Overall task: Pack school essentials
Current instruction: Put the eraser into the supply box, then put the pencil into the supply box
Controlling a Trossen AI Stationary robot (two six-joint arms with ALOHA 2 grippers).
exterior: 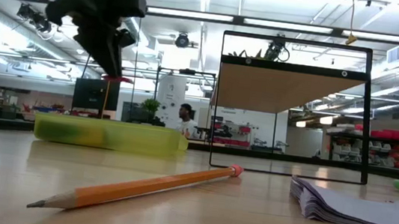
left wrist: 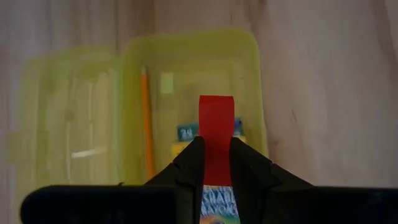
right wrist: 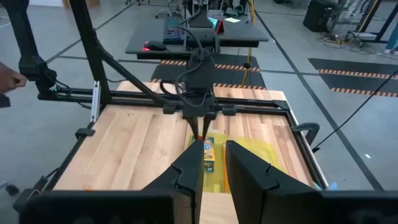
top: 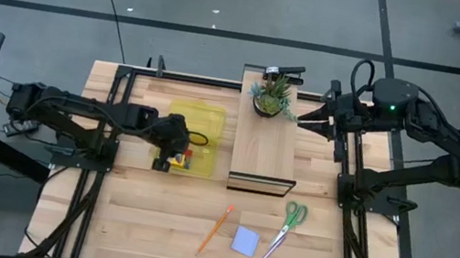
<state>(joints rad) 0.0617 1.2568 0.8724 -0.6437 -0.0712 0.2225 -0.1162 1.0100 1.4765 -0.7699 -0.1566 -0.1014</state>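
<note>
The open translucent yellow case (top: pixel 203 120) lies left of centre. An orange pencil (left wrist: pixel 147 118) and the crayon box (left wrist: pixel 185 132) lie inside it. My left gripper (top: pixel 175 153) hovers above the case, shut on a flat red strip (left wrist: pixel 216 118); what the strip is, I cannot tell. It also shows in the low view (exterior: pixel 117 78). Another orange pencil (top: pixel 214 229), the light blue sticky-note pad (top: pixel 246 241) and the green-handled scissors (top: pixel 286 226) lie flat on the near table. My right gripper (top: pixel 305 121) waits at the far right, slightly open and empty. My left gripper holds the red strip between its two fingers, with one finger (left wrist: pixel 186 162) on each long side of it near its end (left wrist: pixel 216 155). The fingers slant down from the table's left. The strip sticks out past the fingertips and is clear of the case and the crayon box below.
A wooden shelf on a black frame (top: pixel 265 153) stands mid-table, right of the case, with a potted green plant (top: pixel 274 97) at its far end. Black rails run along the table's sides. Bare wood lies near the front left.
</note>
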